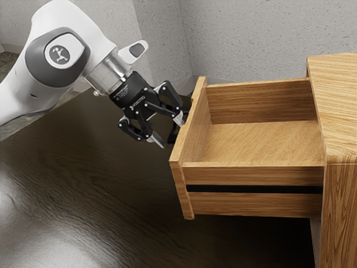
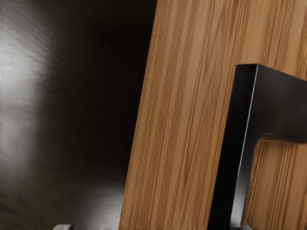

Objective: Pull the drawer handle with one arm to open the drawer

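Evidently parked at the front of the well-opened drawer [image 1: 251, 174] with gripper [image 1: 169, 129] spread open, one finger just beside the handle [image 2: 244, 143], likely hooking rather than pinching it.

The cabinet [image 1: 337, 139] stands toward the surface's [image 1: 83, 212] edge on the exterior view's right. Its drawer [image 1: 251, 145] juts out leftward. The claw [image 1: 169, 130] hangs just before the drawer front, near the handle [image 2: 244, 143].
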Available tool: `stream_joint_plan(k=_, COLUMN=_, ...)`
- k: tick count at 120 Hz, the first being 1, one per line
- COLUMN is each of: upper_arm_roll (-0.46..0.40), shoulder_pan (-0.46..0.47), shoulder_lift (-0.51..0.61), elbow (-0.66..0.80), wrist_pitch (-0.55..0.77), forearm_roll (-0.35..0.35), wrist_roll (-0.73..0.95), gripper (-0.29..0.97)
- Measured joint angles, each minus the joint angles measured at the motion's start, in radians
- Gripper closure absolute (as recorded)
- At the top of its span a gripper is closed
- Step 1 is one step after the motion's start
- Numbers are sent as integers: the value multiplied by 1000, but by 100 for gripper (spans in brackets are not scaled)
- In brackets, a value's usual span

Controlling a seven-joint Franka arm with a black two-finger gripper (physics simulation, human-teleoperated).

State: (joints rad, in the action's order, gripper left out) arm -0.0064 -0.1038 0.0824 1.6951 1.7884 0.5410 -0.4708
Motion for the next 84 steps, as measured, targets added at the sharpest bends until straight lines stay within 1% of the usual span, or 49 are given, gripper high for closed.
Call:
stream_joint_plan(k=19, upper_arm_roll=1, shoulder_pan=3, shoulder_lift=7, elbow=-1, wrist_pitch=-8, forearm_roll=0, wrist_roll=1, gripper=22)
stream_joint_plan(k=32, upper_arm_roll=6, shoulder_pan=9, shoulder_lift=31, elbow=-11, wrist_pitch=-19, forearm_roll=1, wrist_roll=2, gripper=19)
stream_joint_plan(k=42, upper_arm_roll=25, shoulder_pan=14, shoulder_lift=59, elbow=-63, wrist_pitch=-46, forearm_roll=-5, wrist_roll=1, gripper=15)
stream_joint_plan(k=45, upper_arm_roll=31, shoulder_pan=10, shoulder_lift=63, elbow=-116, wrist_pitch=-65, forearm_roll=-38, wrist_roll=2, gripper=14)
stream_joint_plan(k=51, upper_arm_roll=27, shoulder_pan=8, shoulder_lift=64, elbow=-251, wrist_pitch=-128, forearm_roll=-166, wrist_roll=3, gripper=11)
stream_joint_plan(k=54, upper_arm_roll=19, shoulder_pan=10, shoulder_lift=67, elbow=-291, wrist_pitch=-161, forearm_roll=-226, wrist_roll=5, gripper=9)
stream_joint_plan(k=58, upper_arm_roll=10, shoulder_pan=17, shoulder_lift=69, elbow=-322, wrist_pitch=-199, forearm_roll=-288, wrist_roll=15, gripper=8)
stream_joint_plan(k=66, upper_arm_roll=-8, shoulder_pan=27, shoulder_lift=54, elbow=-348, wrist_pitch=-242, forearm_roll=-379, wrist_roll=60, gripper=6)
stream_joint_plan(k=72, upper_arm_roll=-20, shoulder_pan=38, shoulder_lift=44, elbow=-354, wrist_pitch=-267, forearm_roll=-434, wrist_roll=99, gripper=5)
stream_joint_plan(k=79, upper_arm_roll=-63, shoulder_pan=37, shoulder_lift=41, elbow=-357, wrist_pitch=-297, forearm_roll=-511, wrist_roll=139, gripper=3)
stream_joint_plan(k=84, upper_arm_roll=-86, shoulder_pan=53, shoulder_lift=41, elbow=-359, wrist_pitch=-313, forearm_roll=-553, wrist_roll=159, gripper=3)
